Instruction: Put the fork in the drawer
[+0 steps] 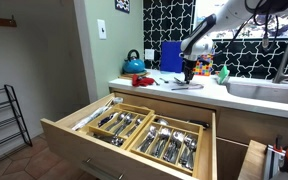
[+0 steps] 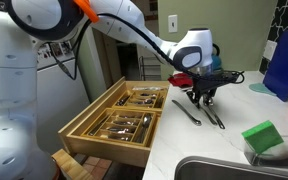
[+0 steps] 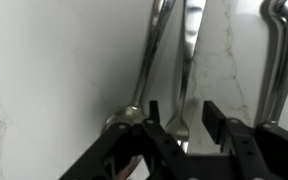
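A robot arm reaches over a white kitchen counter [image 2: 179, 140] that runs above and behind the drawer [image 1: 84, 140]. The drawer stands pulled far out, its pale wooden trays full of silver cutlery. The gripper [image 2: 205, 97] hangs low over the counter, beyond the drawer's back edge.

In the wrist view we look down between the fingers [image 3: 215, 118]. They are spread apart with nothing pinched. The fork [image 3: 190, 50] lies flat on the counter between them, tines toward the camera and handle running away. A spoon [image 3: 147, 60] lies just beside it, its bowl close to one finger, and a third utensil [image 3: 274, 45] lies further off on the opposite side. So the fork is not yet in the drawer. It rests on the counter above the drawer. We cannot tell whether the fingertips touch the counter.

We judge the step in hand to be the grasp. To do it well, we would keep the fork centred and lower until the tips nearly meet the counter. The spoon-side finger should drop into the gap, not onto the spoon's bowl. A hold at the tines would probably let the handle sag, so a grip nearer the handle's middle seems safer. Then close firmly, lift straight up, and only then carry it out over the drawer.
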Robot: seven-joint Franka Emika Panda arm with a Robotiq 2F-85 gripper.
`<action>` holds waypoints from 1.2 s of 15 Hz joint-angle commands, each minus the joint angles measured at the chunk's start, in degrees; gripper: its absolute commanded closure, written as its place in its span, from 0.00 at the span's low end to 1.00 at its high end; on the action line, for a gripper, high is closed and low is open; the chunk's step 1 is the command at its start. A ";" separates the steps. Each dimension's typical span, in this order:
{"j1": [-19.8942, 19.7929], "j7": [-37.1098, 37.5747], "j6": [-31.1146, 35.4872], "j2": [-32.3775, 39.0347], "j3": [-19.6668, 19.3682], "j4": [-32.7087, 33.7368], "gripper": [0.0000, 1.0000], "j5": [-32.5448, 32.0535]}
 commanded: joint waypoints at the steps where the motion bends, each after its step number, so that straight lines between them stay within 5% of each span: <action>1: -1.79 -2.47 -2.31 1.82 1.45 2.21 0.53 0.48; 3: -1.93 -2.93 -3.24 2.26 1.64 2.51 0.59 0.14; 8: -1.80 -2.42 -4.93 3.13 1.49 3.58 0.95 -0.94; 18: 1.78 9.71 -19.74 -8.13 0.60 3.03 0.93 -3.78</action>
